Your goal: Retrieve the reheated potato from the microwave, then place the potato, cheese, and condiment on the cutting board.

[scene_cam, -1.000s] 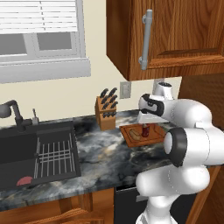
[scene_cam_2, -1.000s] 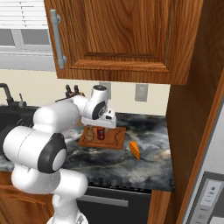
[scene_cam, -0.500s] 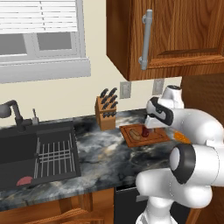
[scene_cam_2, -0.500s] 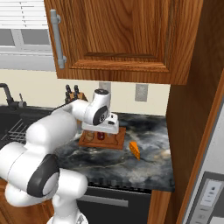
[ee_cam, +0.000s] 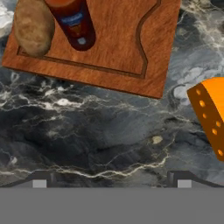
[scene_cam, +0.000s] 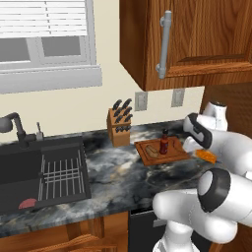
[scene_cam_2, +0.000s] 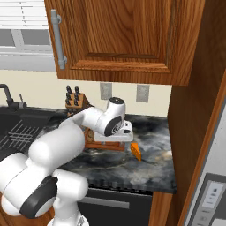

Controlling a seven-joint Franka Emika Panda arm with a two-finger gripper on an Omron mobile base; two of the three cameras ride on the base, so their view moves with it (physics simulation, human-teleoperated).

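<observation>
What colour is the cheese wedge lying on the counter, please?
Bright orange, with small pale holes; the cheese shows best in the hand view.

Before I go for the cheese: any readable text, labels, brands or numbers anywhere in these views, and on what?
Condiment bottle: a blue label with a pale line of print, too blurred to read.
Microwave panel: small buttons with marks, too small to read.
Nothing legible on the cutting board, potato, cheese or knife block.
So no text reads clearly.
</observation>
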